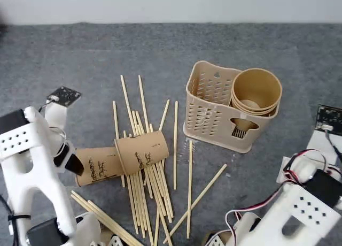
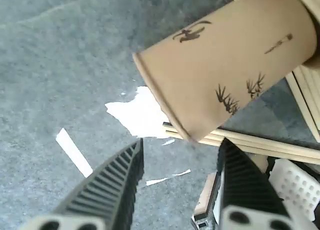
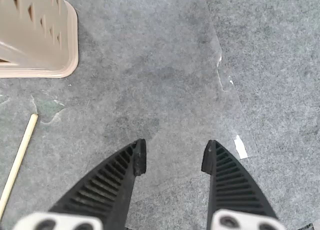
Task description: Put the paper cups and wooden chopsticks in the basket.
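Two printed paper cups (image 1: 120, 158) lie on their sides, one slid into the other, across a loose pile of wooden chopsticks (image 1: 155, 187) left of the middle. The beige slotted basket (image 1: 211, 104) stands upright to the right, with stacked paper cups (image 1: 256, 91) in its right half. My left gripper (image 2: 181, 149) is open just short of the mouth end of the lying cup (image 2: 230, 60), and chopsticks (image 2: 250, 142) run under that cup. My right gripper (image 3: 175, 152) hangs open over bare mat, near the basket's corner (image 3: 40, 35) and one chopstick (image 3: 20, 160).
A grey mat covers the table. White scraps of tape (image 2: 72, 152) and a torn white patch (image 2: 137, 115) lie by the left gripper. Small circuit boards (image 1: 64, 96) (image 1: 330, 117) stick up at both sides. One chopstick (image 1: 197, 200) lies diagonally in front of the basket.
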Robot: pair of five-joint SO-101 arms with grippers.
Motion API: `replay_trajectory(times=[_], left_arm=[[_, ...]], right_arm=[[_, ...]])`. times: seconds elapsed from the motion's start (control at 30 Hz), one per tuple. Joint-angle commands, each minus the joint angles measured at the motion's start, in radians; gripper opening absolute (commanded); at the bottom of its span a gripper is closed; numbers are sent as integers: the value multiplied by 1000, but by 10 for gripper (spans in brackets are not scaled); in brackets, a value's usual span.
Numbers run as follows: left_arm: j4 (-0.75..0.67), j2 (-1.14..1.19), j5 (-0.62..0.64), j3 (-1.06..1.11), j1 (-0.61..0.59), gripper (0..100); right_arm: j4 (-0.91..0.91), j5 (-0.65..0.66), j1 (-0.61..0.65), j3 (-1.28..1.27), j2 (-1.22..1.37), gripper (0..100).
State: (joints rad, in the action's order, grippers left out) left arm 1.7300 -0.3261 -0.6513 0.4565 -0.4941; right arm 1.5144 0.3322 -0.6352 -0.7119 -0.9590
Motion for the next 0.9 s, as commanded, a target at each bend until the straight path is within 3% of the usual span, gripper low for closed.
replay_trajectory(times=[0.0,0.23,0.5,0.77,0.87], left_arm=[[21,-5,-12,1,-8,235],[21,-3,-12,13,-2,235],[21,-3,-12,93,118,235],[21,-2,-15,101,124,233],[21,-2,-75,142,143,233]], right_arm=[[5,9,16,8,-19,199],[7,9,16,8,-19,199],[7,9,15,8,-19,198],[7,9,15,8,-19,198],[7,9,15,8,-19,198]])
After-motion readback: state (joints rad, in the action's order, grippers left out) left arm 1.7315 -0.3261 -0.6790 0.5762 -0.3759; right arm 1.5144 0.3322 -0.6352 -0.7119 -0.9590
